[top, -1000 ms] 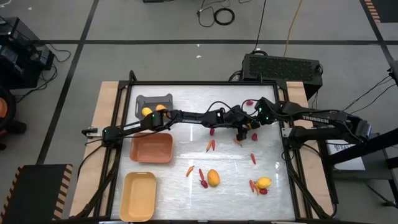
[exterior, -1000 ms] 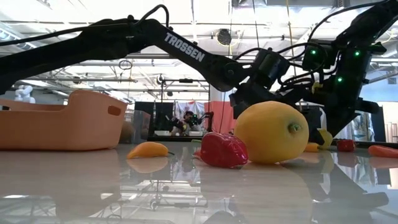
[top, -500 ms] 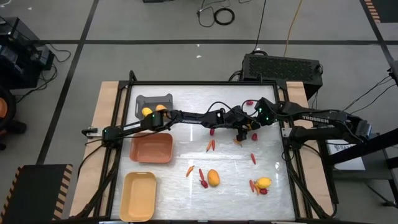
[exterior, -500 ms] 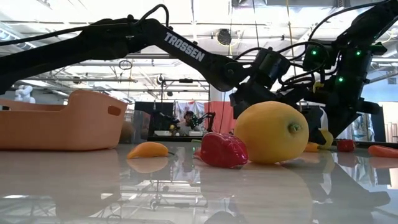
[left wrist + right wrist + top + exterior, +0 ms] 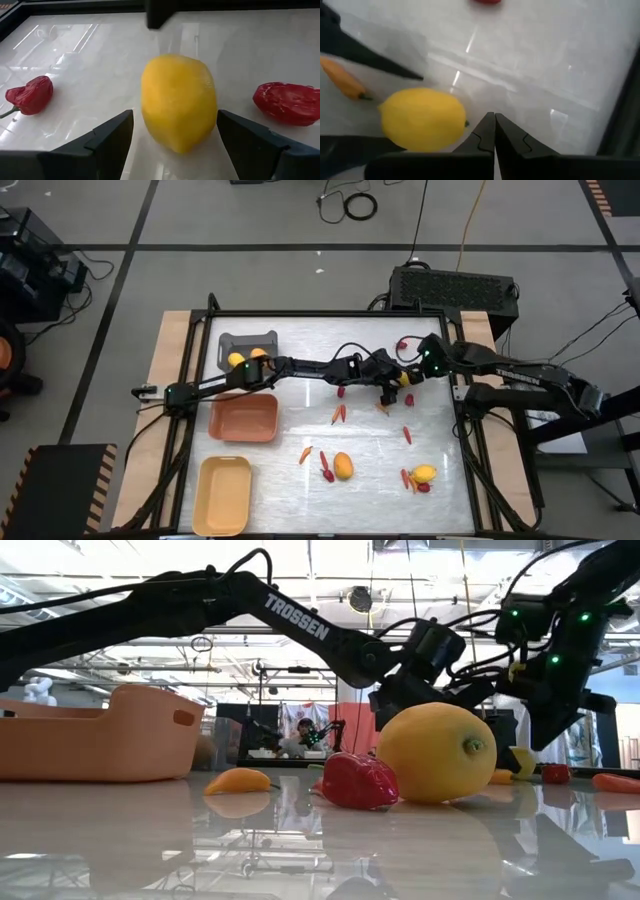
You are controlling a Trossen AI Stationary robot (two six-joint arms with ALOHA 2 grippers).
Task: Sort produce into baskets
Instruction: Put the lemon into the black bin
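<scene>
Left pincer (image 5: 172, 137) sits spread around the lemon (image 5: 178, 102); looks smooth and rigid, so I'd pinch its widest middle.

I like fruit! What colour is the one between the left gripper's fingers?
Yellow. The lemon shows best in the left wrist view.

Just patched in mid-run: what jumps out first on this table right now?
Both arms meet mid-table: the left pincer is open around a yellow lemon, while the right pincer, shut and empty, sits right beside that same fruit. Two lemons already lie in the grey basket at the far left; the orange basket and pale yellow basket look empty, with carrots, red pieces and one more lemon scattered across the near half.
</scene>
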